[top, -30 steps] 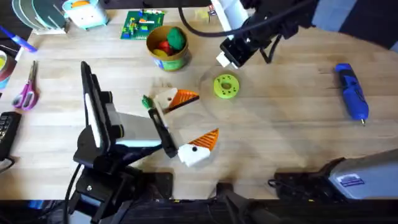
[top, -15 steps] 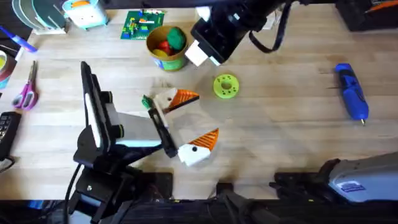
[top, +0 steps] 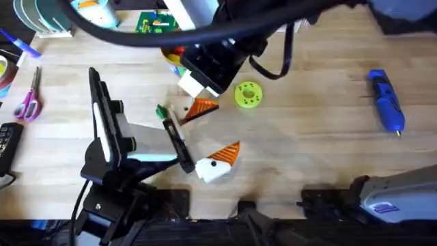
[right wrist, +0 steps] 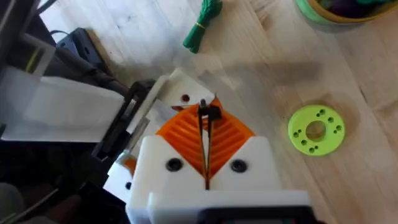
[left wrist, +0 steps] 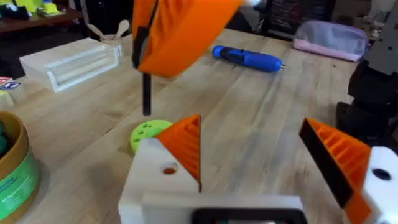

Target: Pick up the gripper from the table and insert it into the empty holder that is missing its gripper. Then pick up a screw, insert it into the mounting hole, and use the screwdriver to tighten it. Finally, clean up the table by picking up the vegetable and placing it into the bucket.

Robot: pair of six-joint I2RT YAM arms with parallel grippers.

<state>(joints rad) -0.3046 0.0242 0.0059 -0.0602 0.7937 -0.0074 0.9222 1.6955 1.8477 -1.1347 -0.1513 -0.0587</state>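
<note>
Wooden surface (top: 307,137) has the blue screwdriver (top: 386,100) off at its right side, well away from everything; right pincer (right wrist: 206,121) is clenched on a tiny dark screw (right wrist: 208,112) just above the holder (right wrist: 177,93); left pincer (left wrist: 267,165) sits released.

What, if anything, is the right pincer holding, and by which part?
A black screw, pinched at its upper end in the shut right pincer, shaft hanging down.

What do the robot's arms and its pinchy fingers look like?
Both arms are black with white blocks near the wrist and thin black cables. The right tool has a white block with two dark screw holes and orange ribbed pads. The left tool has the same white blocks and orange ribs.
</note>
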